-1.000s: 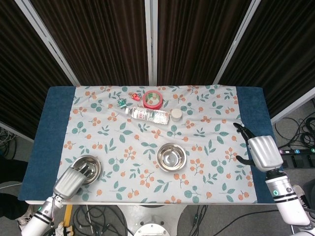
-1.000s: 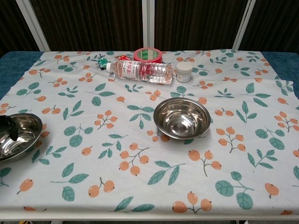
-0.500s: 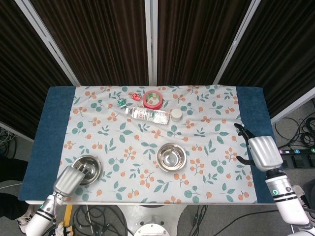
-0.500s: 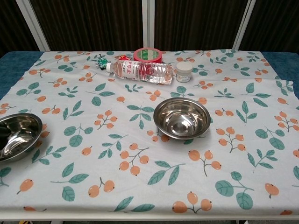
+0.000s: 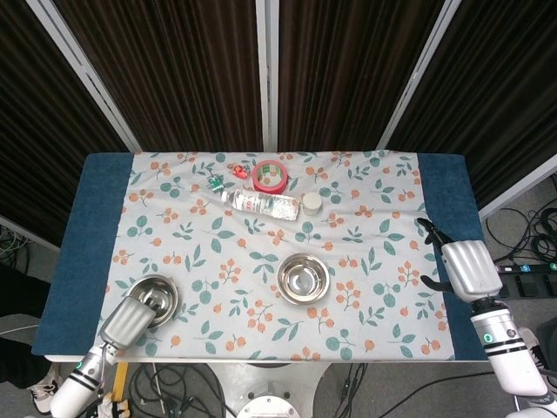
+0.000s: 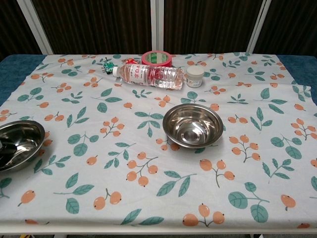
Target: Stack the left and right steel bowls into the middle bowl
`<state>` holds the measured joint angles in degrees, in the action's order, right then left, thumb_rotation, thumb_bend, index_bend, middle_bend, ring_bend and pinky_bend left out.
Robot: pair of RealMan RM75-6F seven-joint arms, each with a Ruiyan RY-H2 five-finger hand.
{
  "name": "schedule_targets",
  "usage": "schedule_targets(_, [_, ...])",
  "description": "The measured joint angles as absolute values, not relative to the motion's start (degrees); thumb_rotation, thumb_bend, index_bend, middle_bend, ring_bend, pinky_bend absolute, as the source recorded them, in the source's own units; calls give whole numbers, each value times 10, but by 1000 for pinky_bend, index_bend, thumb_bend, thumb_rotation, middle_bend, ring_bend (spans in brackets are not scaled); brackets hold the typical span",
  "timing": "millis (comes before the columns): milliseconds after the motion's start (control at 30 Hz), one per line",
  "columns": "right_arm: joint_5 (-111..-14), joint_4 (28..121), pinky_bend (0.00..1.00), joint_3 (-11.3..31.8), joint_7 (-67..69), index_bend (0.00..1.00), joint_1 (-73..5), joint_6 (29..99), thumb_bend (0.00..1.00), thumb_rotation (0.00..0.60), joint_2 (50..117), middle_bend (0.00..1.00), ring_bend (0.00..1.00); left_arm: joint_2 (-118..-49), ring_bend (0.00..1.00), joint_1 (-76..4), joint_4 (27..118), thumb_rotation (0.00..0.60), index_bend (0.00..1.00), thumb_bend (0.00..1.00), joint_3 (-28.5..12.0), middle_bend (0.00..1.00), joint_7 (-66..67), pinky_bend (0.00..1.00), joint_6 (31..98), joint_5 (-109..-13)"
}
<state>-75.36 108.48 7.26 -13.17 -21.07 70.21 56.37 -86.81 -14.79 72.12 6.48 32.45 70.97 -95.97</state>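
A steel bowl (image 5: 157, 296) (image 6: 19, 143) rests on the cloth at the near left. My left hand (image 5: 127, 321) lies at its near rim, with dark fingertips (image 6: 4, 151) reaching into the bowl. The frames do not show whether it grips the rim. The middle steel bowl (image 5: 303, 279) (image 6: 193, 125) stands upright at the table's centre. My right hand (image 5: 466, 266) hovers over the blue cloth at the right edge, fingers apart, holding nothing. Only two bowls show in either view.
At the back lie a clear water bottle (image 5: 261, 204) (image 6: 147, 75) on its side, a red tape roll (image 5: 269, 176) (image 6: 157, 58), a small white jar (image 5: 312, 204) (image 6: 194, 77) and small toys (image 5: 224, 175). The floral tablecloth (image 5: 365, 313) covers the table.
My left hand has moved down a little, and its fingers show lower in the bowl. The right hand has shifted slightly right. Both bowls have stayed put.
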Motion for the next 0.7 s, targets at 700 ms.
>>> schedule_targets(700, [-737, 1070, 827, 75, -122, 104, -210, 691, 84, 600, 566, 406, 865, -889, 894, -155, 684, 600, 723, 315, 58, 756, 295, 938, 740, -976])
